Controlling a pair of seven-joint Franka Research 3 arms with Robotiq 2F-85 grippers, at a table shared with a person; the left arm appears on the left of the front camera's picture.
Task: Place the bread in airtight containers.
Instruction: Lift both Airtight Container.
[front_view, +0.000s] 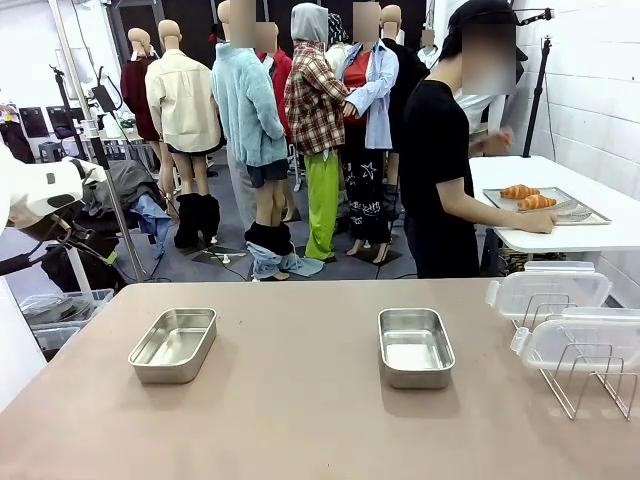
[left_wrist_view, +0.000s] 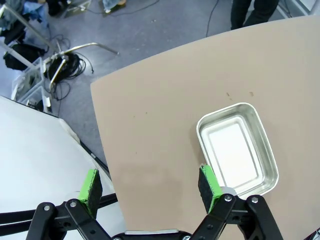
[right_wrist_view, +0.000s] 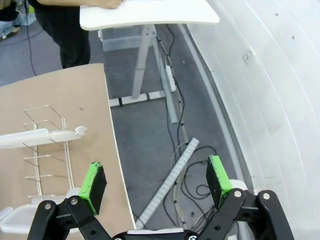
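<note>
While the first croissant (front_view: 519, 191) and the second croissant (front_view: 537, 202) lie side by side on the perforated tray (front_view: 585, 212) at the upper right of the front view, near the person's hand (front_view: 541, 224), the left pan (front_view: 174, 344) and the right pan (front_view: 415, 346) stand empty and well apart on the brown desk (front_view: 300, 420). The left jaws are spread, holding nothing, with the left pan at lower right of their wrist view. The right jaws are likewise spread over the desk edge, with the wire rack (right_wrist_view: 45, 150) at left.
</note>
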